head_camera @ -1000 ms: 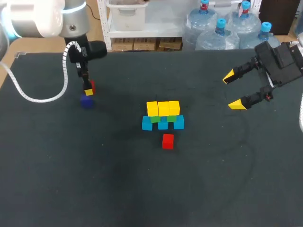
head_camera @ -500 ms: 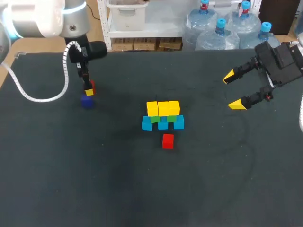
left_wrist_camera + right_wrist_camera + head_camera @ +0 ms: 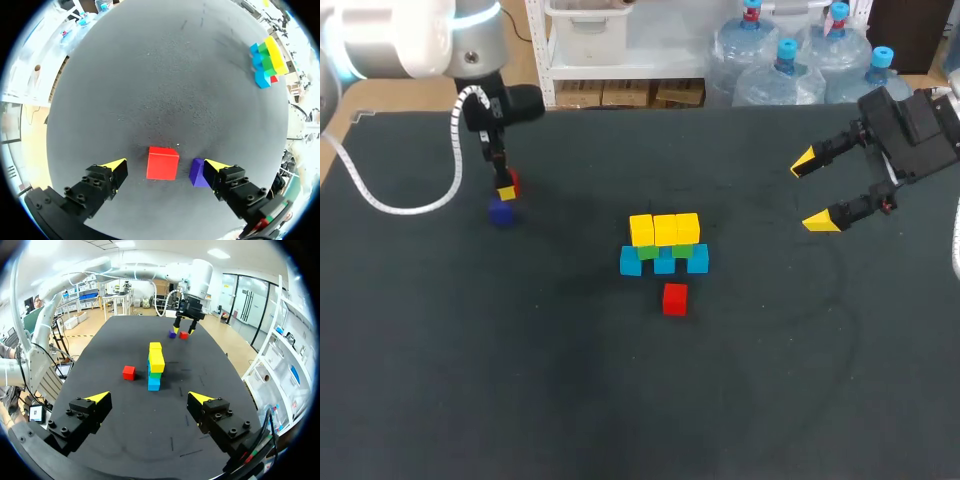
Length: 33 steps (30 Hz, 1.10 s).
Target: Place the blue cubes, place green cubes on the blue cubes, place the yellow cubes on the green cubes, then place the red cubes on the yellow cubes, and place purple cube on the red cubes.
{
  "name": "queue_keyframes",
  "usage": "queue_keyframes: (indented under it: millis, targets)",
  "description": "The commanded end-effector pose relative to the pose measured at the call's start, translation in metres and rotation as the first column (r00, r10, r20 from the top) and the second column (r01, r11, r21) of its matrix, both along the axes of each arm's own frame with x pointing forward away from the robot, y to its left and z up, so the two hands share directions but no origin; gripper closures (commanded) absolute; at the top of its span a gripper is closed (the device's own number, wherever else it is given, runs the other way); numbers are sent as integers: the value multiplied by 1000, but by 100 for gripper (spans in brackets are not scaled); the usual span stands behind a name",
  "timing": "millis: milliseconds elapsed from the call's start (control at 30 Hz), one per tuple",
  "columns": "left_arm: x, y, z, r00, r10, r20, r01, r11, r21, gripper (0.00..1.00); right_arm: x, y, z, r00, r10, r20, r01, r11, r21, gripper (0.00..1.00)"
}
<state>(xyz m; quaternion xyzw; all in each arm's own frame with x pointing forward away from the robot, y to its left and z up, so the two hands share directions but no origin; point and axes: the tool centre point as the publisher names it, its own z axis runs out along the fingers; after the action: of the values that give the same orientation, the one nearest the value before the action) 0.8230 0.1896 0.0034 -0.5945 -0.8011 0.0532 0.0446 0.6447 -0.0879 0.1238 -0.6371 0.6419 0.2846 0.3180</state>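
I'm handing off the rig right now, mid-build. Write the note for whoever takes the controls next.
Left gripper: open at the far left of the table, fingers either side of a red cube without gripping it. The purple cube lies just beside one finger.
Right gripper: open and empty at the right side, away from all cubes.
Mid-table: three blue cubes in a row, green cubes on them, three yellow cubes on top.
Second red cube: loose on the near side of the blue cubes.
Done: blue, green and yellow layers.
Left: both reds onto the yellow, then purple on top.
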Motion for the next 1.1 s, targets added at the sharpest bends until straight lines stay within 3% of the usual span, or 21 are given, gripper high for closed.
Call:
queue_keyframes:
  millis: [33,433,1100]
  targets:
    - [6,-1,-1,1000,-7,-4,7,1000,2,0,0,0,0,1000,0,1,0,1000,1,0]
    - [12,-2,3,1000,-12,11,12,1000,7,0,0,0,0,1000,0,1,0,1000,1,0]
    - [16,-3,-6,1000,-10,14,10,1000,28,0,0,0,0,1000,0,1,0,1000,1,0]
